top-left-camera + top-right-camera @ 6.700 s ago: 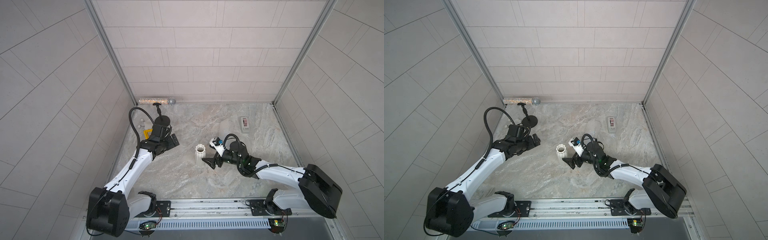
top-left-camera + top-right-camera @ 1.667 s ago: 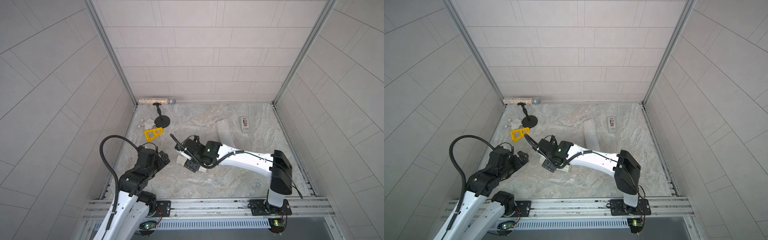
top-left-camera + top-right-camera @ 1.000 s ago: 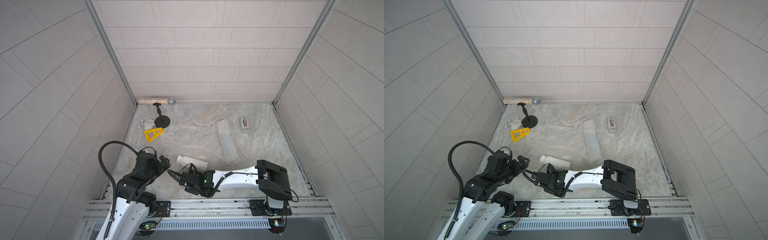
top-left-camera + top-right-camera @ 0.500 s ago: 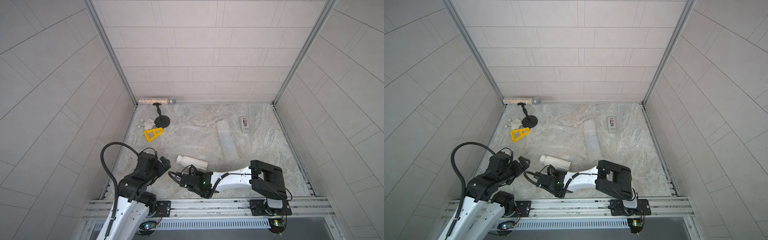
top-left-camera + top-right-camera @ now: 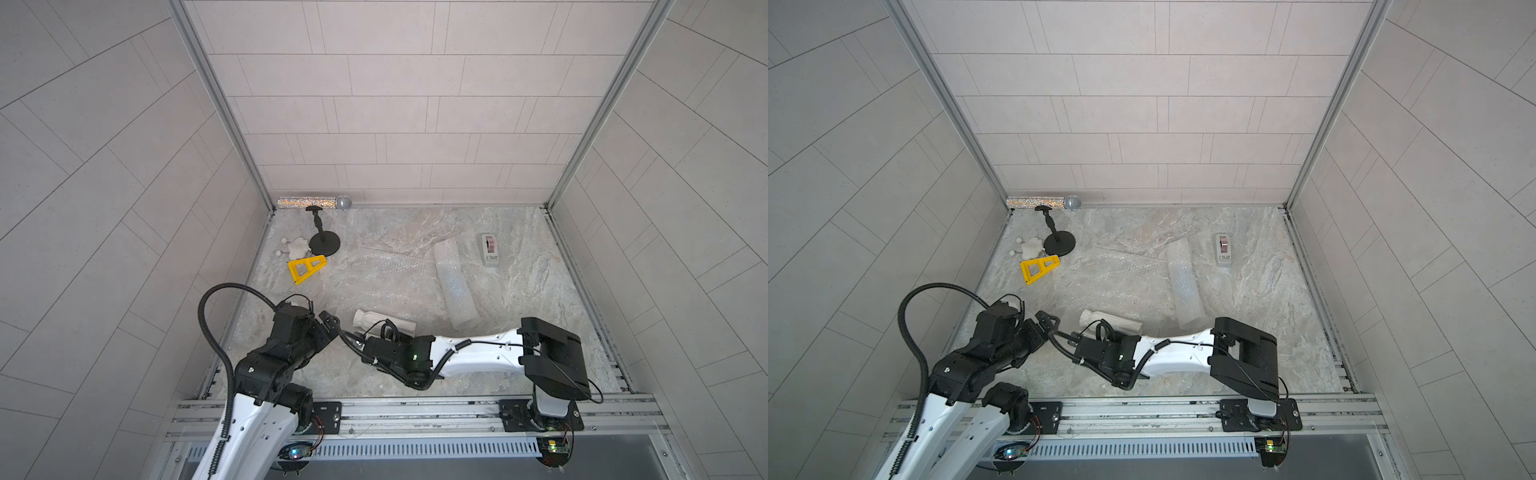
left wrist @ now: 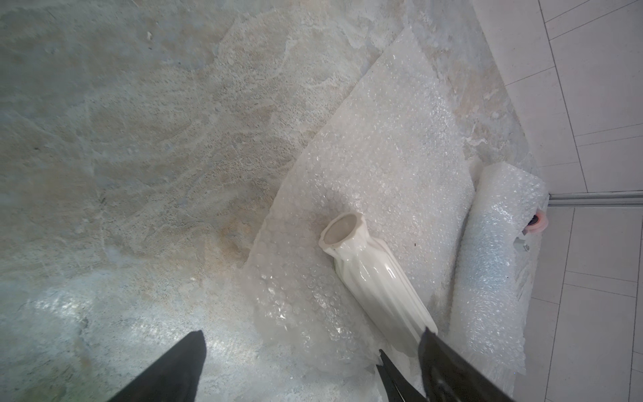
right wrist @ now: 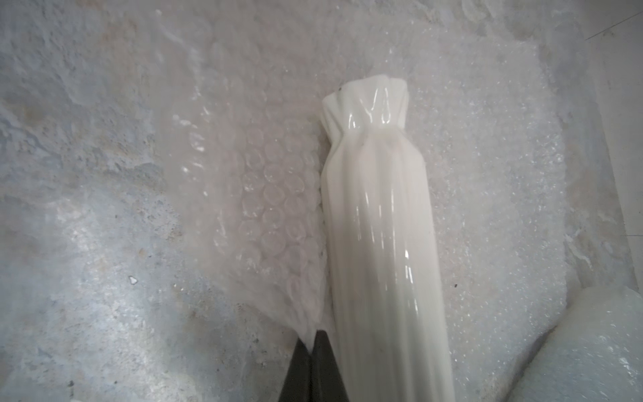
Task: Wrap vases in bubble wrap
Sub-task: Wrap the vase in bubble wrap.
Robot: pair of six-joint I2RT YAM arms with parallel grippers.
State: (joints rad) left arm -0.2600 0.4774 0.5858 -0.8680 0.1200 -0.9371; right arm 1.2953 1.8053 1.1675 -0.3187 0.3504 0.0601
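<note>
Left claw (image 6: 309, 369) spread wide over bench (image 5: 540, 291) | right claw (image 7: 313, 344) pinched tight on bubble wrap (image 6: 382, 156) edge | 1 glossy white ribbed vase (image 7: 379, 226), scalloped rim, lying sideways on the sheet, front-centre | roll (image 6: 494, 261) near its base

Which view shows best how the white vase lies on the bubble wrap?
The left wrist view: the white vase lies on its side on the bubble wrap, open rim and ribbed body visible. The right wrist view shows the body close up, base cut off. Both top views show it small.
</note>
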